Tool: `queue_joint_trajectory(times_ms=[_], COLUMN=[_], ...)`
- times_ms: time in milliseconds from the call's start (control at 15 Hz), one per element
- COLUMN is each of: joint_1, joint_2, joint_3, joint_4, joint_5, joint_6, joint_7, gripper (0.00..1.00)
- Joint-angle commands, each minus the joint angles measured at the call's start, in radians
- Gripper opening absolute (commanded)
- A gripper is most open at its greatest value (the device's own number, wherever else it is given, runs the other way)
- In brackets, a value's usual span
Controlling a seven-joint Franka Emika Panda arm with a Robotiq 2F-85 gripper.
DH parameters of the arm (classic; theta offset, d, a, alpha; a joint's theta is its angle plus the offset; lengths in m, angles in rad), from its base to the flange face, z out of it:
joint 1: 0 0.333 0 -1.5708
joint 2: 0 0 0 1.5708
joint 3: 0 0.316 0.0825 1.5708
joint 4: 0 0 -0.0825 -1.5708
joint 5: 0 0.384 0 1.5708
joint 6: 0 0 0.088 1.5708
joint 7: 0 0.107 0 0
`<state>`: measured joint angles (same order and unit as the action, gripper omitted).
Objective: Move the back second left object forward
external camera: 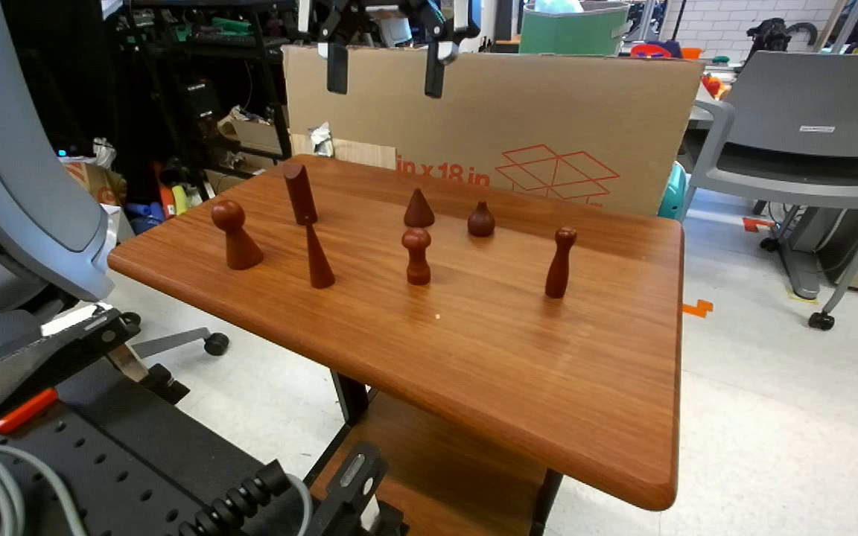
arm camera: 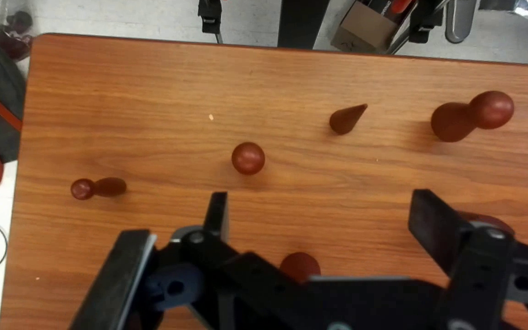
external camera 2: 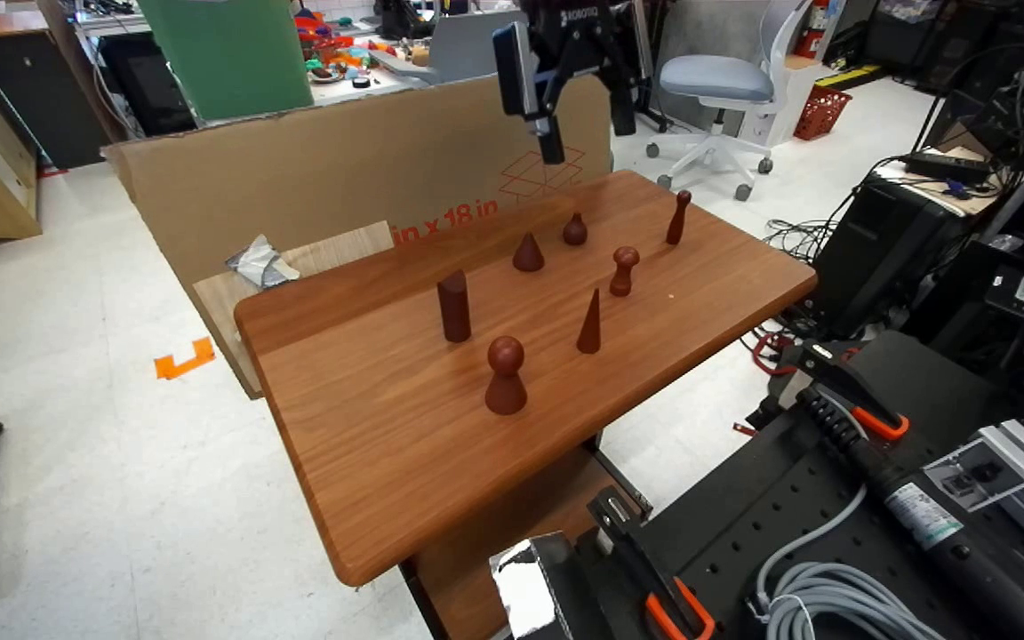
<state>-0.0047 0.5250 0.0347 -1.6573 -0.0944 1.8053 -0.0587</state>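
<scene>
The back second left object is a short reddish-brown cone with a pointed top. It stands upright near the back of the wooden table in both exterior views (external camera: 419, 210) (external camera 2: 528, 254). In the wrist view the cone (arm camera: 299, 265) shows as a dark round shape, partly hidden by the gripper body. My gripper (external camera: 385, 80) is open and empty, high above the back of the table, with its fingers pointing down. It also shows in an exterior view (external camera 2: 588, 138) and in the wrist view (arm camera: 321, 206). It is well apart from the cone.
A tall cylinder (external camera: 301, 195) stands left of the cone and a round bulb piece (external camera: 481, 221) right of it. In front stand a large pawn (external camera: 241, 242), a slim spike (external camera: 318, 260), a knob-topped piece (external camera: 418, 260) and a pin (external camera: 559, 264). A cardboard sheet (external camera: 585, 112) borders the back edge.
</scene>
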Motion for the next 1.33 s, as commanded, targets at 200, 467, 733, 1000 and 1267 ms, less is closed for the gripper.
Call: queue_joint_trajectory(times_ms=[200,467,733,1000,1267], joint_1=[0.016,0.022,0.035,0.051,0.068], joint_2=[0.133,0.199,0.241,0.274,0.298], joint_3=[-0.011,-0.025,-0.024,-0.031,-0.043], joint_4=[0.066,0.086,0.106,0.133,0.164], joint_5=[0.024,0.017,0.014,0.004,-0.006], joint_6=[0.213,0.301,0.299,0.288,0.285], joint_7=[0.041,0.079,0.100,0.122,0.141], gripper=[1.00,1.00,1.00,0.85,0.53])
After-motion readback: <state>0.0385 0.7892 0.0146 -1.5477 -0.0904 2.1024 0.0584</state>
